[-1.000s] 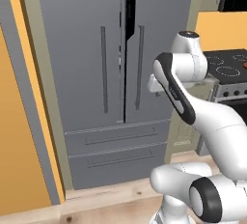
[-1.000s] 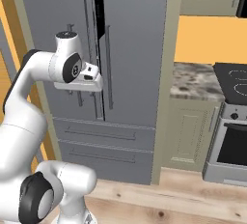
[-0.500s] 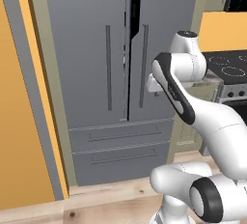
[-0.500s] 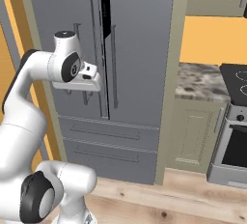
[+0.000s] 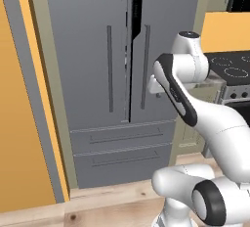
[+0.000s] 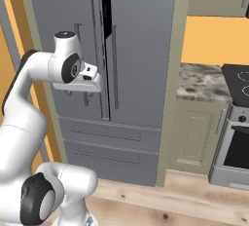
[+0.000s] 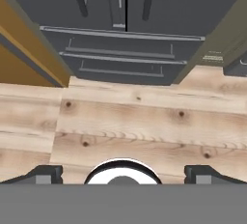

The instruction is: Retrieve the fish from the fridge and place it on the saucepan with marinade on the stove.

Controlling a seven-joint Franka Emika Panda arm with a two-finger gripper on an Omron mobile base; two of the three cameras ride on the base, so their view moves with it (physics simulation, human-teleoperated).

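Our gripper (image 7: 123, 172) hangs with its jaws spread wide and nothing between them, pointing down at the wooden floor (image 7: 144, 121) in front of the fridge (image 5: 122, 74). The fridge's right door stands slightly ajar, a dark gap showing along its inner edge. We cannot see the fish, presumably inside. The stove (image 5: 234, 67) sits off to the right. We judge the task barely begun: door, fish and pan all remain.
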